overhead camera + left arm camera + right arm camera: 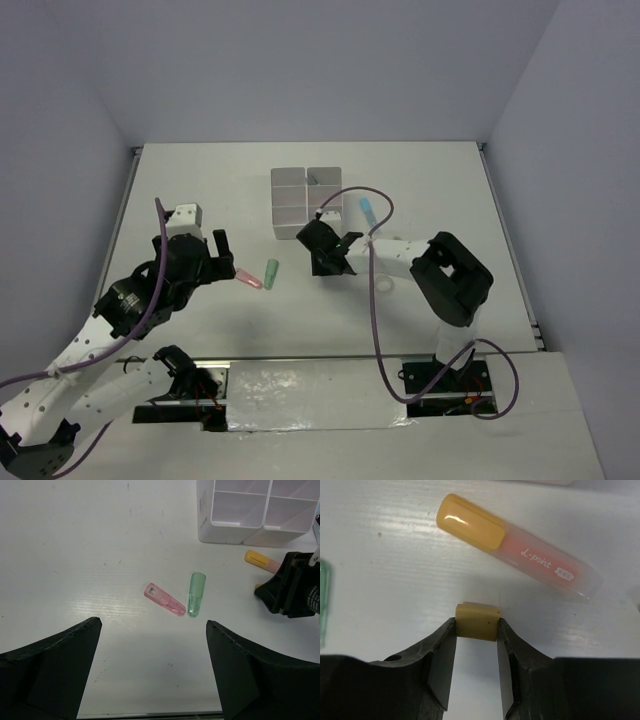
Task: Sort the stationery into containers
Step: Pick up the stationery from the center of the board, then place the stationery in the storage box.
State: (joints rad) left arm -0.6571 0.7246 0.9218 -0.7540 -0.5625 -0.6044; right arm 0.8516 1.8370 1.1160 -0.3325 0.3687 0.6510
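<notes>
From above, the white plastic six-compartment container block (304, 200) stands at mid-table. A thin dark item (315, 180) lies in its far right compartment, too small to name. A blue stubby marker (368, 210) lies just right of the block. The left gripper (228, 262) hovers near a pink translucent stubby marker (248, 279) and a green translucent stubby marker (271, 273). The right gripper (335, 265) is low just before the block, its grasp hidden.

The left wrist view shows its gripper (154, 625) spread wide, holding nothing, above the pink marker (164, 599) and green marker (195, 594), which almost touch at their near ends. The block (250, 517) is cut off at top; an orange-capped marker (262, 560) lies partly behind the right gripper (290, 587).

Only the right wrist view shows its gripper (476, 635) clamping a tan eraser block (477, 621) on the table, beside the orange-capped marker (515, 555).
</notes>
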